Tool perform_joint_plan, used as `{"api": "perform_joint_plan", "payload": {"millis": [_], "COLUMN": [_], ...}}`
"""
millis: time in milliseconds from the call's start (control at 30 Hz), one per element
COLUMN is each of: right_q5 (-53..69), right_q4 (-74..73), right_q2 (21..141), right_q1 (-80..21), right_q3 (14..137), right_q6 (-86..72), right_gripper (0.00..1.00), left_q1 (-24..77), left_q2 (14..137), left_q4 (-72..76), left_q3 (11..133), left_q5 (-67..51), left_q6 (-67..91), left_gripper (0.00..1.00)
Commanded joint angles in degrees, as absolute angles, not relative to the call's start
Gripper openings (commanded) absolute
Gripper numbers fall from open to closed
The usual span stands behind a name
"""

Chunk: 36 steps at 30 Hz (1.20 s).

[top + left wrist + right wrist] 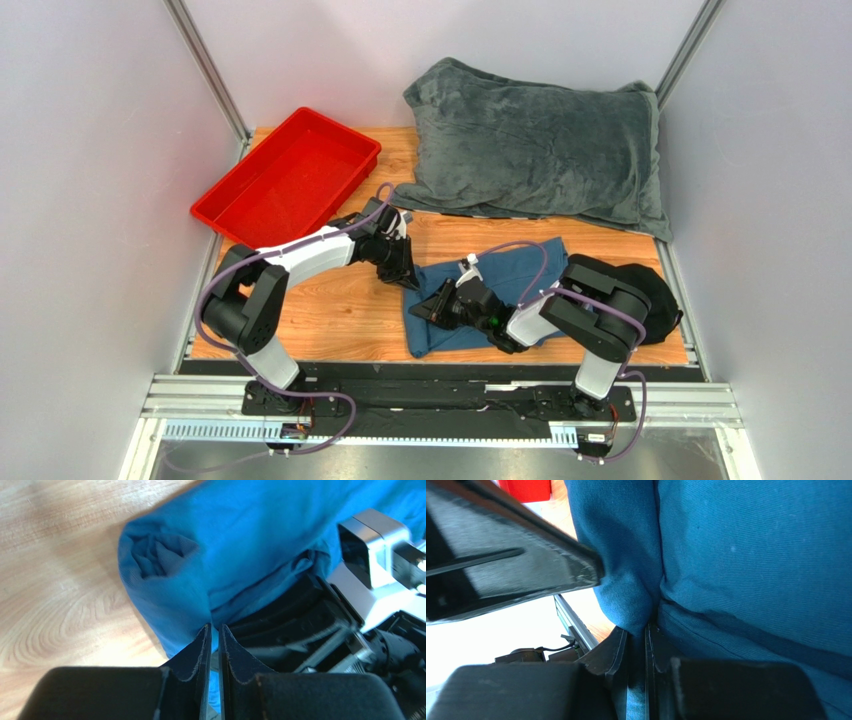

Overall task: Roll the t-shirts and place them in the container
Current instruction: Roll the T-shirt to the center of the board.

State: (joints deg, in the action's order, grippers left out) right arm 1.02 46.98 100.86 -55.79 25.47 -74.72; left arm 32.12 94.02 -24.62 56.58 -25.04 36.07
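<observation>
From above, a shallow red plastic tray sits at the far left of the wooden table, its red floor showing. A fuzzy grey blanket lies far right. The teal t-shirt lies rumpled near the right, with the left gripper at its far-left edge and the right gripper on its left side.

Left wrist: the black fingers are pressed almost together, holding nothing just above the shirt's rolled end.

Right wrist: the fingers nip a soft, fine-knit crease.
</observation>
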Motion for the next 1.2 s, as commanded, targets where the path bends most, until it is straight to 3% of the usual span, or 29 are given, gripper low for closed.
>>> {"api": "perform_joint_plan", "payload": {"millis": [0,133,533,667,1000,1167], "right_q5": [1.5,0.7,-3.25,-5.44,-8.61,-9.75], "right_q4": [40.71,35.26,18.99,12.41,8.8,7.3], "right_q2": [99.42,95.54,85.7,82.71,81.47,80.6], "right_q1": [-55.99,-56.07,-60.03,-62.4,-68.46,-70.04], "right_q3": [24.52,25.57,27.95,29.0,28.39,28.21], "right_q6": [-74.71,-72.52,-67.77,-66.8,-65.92,-66.44], "right_gripper": [0.17,0.36,0.48,0.43,0.46,0.29], "left_q1": [32.17,32.17,32.26,32.34,32.7,32.7], "left_q2": [96.85,99.05,101.69,102.22,102.74,103.18], "left_q4": [-23.55,-24.61,-26.72,-27.07,-28.04,-28.48], "left_q3": [58.53,59.41,60.82,61.26,62.49,62.67], "left_q5": [-24.09,-22.33,-20.39,-20.21,-19.86,-19.6], "left_q6": [37.35,37.18,36.47,36.39,36.3,36.12], "left_gripper": [0.17,0.14,0.11,0.11,0.11,0.11]}}
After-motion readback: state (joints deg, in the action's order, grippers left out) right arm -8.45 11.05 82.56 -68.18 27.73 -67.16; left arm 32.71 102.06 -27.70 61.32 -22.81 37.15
